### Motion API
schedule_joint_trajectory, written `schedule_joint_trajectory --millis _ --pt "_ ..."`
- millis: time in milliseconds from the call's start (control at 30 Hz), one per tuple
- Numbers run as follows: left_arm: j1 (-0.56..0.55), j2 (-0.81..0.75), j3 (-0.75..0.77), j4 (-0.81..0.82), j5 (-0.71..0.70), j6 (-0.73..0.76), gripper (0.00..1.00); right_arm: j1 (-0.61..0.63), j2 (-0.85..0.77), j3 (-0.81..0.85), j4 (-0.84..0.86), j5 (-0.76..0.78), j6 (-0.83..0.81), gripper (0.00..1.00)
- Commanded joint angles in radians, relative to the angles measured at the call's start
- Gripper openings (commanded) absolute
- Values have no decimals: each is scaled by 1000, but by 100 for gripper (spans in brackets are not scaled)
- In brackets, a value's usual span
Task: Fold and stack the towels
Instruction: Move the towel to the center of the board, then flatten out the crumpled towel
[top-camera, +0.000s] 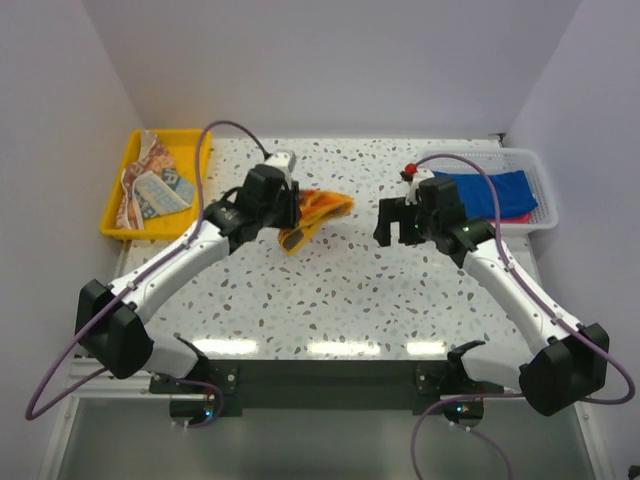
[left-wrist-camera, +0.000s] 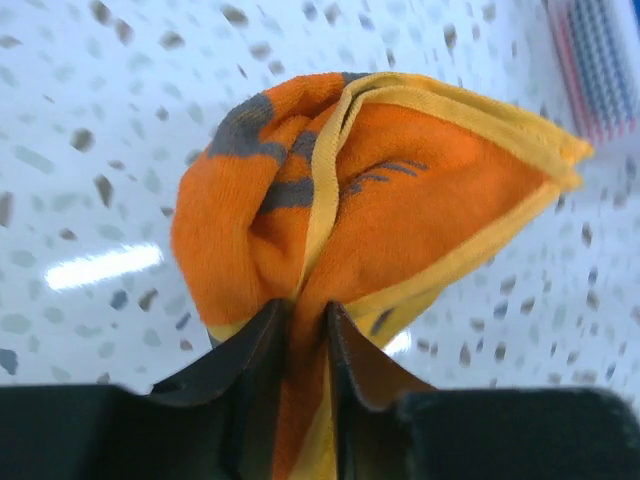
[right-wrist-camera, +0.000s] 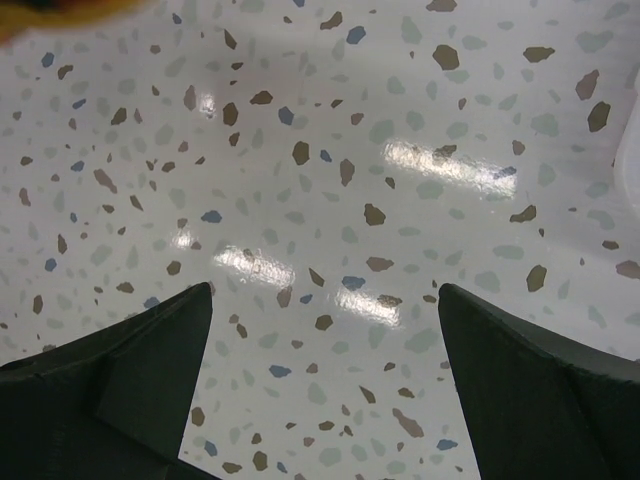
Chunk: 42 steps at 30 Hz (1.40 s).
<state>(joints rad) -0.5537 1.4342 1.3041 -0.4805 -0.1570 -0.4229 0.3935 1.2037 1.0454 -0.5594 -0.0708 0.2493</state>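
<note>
An orange towel with a yellow edge (top-camera: 320, 210) hangs bunched over the table's middle, and my left gripper (top-camera: 290, 215) has it. In the left wrist view the orange towel (left-wrist-camera: 400, 200) bulges out past the left gripper (left-wrist-camera: 305, 310), whose two fingers stand close together with cloth pinched between them. My right gripper (top-camera: 395, 222) hovers to its right, wide open and empty; in its own view the right gripper (right-wrist-camera: 325, 290) frames only bare table. A blue towel (top-camera: 490, 190) lies on a pink towel (top-camera: 517, 215) in the white basket. An orange-blue printed towel (top-camera: 150, 185) lies crumpled in the yellow tray.
The yellow tray (top-camera: 205, 165) sits at the back left of the speckled table. At the back right stands the white mesh basket (top-camera: 545, 190). Walls close in the table on three sides.
</note>
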Motion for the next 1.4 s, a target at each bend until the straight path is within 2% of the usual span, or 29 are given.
schedule_joint_trajectory --millis 0,100,167,400,500,533,633,800,1000,1267,1367 --pt "-77 -64 -185 138 40 -43 43 5 -18 -27 10 -21 -12 99" --pt "-106 -78 -273 105 63 -56 57 10 -19 -56 26 -43 -2 98" --pt "-123 -100 -331 91 68 -59 60 19 -13 -79 30 -46 1 98" --pt "-258 -107 -411 97 -9 -50 60 48 82 -139 76 -55 54 90" --pt "-324 -54 -368 102 -45 -45 60 48 131 -160 148 -63 87 81" --pt "-347 -26 -352 108 -53 -47 60 48 149 -162 165 -76 94 74" --pt "-361 15 -338 138 -53 -68 59 48 232 -148 237 -116 114 68" --pt "-359 29 -330 134 -88 -115 60 48 345 -140 344 -149 137 56" --pt "-327 17 -316 91 -125 -125 61 48 422 -154 420 -176 145 52" --pt "-174 -49 -367 77 -82 -96 61 48 467 -170 451 -225 150 36" --pt "-137 -72 -376 63 -99 -76 62 50 464 -171 451 -247 153 33"
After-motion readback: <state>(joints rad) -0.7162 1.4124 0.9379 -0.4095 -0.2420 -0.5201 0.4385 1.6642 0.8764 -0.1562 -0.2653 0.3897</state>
